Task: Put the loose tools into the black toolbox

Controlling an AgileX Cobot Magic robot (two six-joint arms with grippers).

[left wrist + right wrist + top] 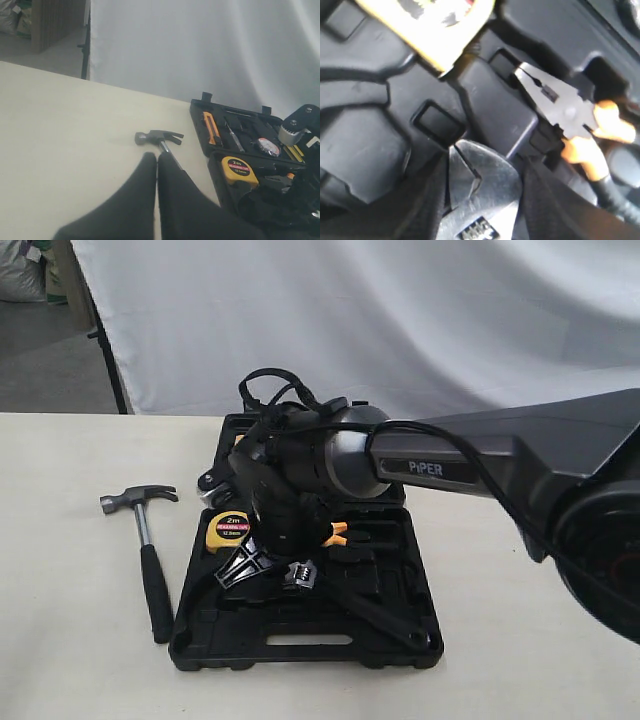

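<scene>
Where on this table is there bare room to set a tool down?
Bare table left of the hammer, and the strip along the handle side of the toolbox. Right of the toolbox is bare too, partly under the right arm. Crowded: inside the toolbox, around the wrench.

Right arm [520, 455] overhangs toolbox [300, 658]; hammer [152, 570] unobstructed

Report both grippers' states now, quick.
Left gripper: shut, fingers together, holding nothing.
Right gripper: shut on the adjustable wrench, one finger on each side of its head.
</scene>
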